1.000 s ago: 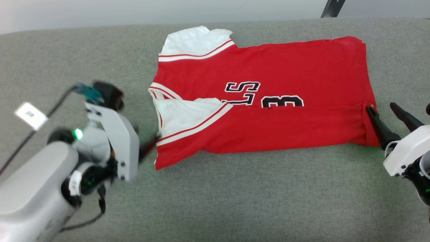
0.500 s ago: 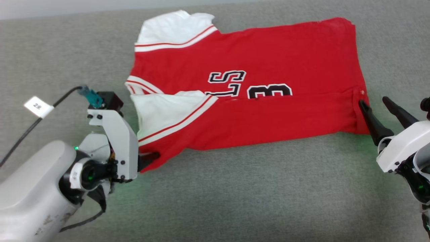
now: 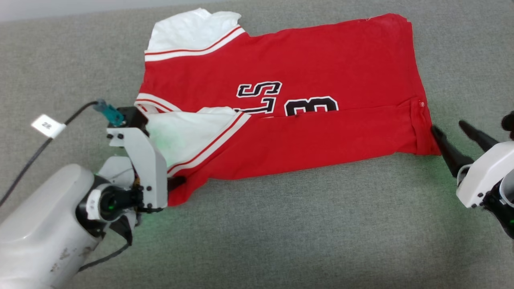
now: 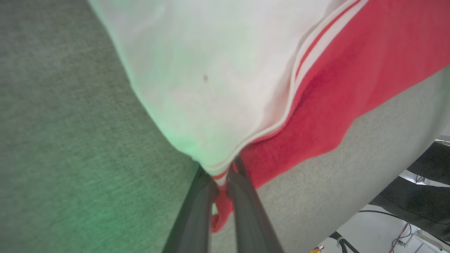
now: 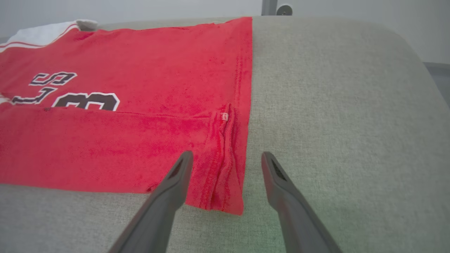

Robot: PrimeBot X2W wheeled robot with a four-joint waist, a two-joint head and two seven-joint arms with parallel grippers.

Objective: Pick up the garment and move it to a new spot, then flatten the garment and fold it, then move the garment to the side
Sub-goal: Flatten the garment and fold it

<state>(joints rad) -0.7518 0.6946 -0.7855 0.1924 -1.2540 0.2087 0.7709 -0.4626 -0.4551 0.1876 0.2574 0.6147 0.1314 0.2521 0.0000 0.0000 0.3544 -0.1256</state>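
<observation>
Red garment (image 3: pixel 321 60), a shirt: white sleeves with striped trim, black white-edged lettering. Lies flat, collar left, hem right, near long edge folded over, on grey bench (image 3: pixel 281 241).

Beyond the pinched jaws of the left gripper (image 4: pixel 218 165), the garment (image 4: pixel 218 88) blurs and runs off the top edge. Left of the spread jaws of the right gripper (image 5: pixel 226 153), a folded-over flap (image 5: pixel 88 144) hides the lower part of the black print (image 5: pixel 86 101); the hem tag (image 5: pixel 225 117) just ahead of them is too small to read.

Likely a robot lab: grey padded bench (image 3: pixel 281 241); loose floor cables (image 4: pixel 342 242)
</observation>
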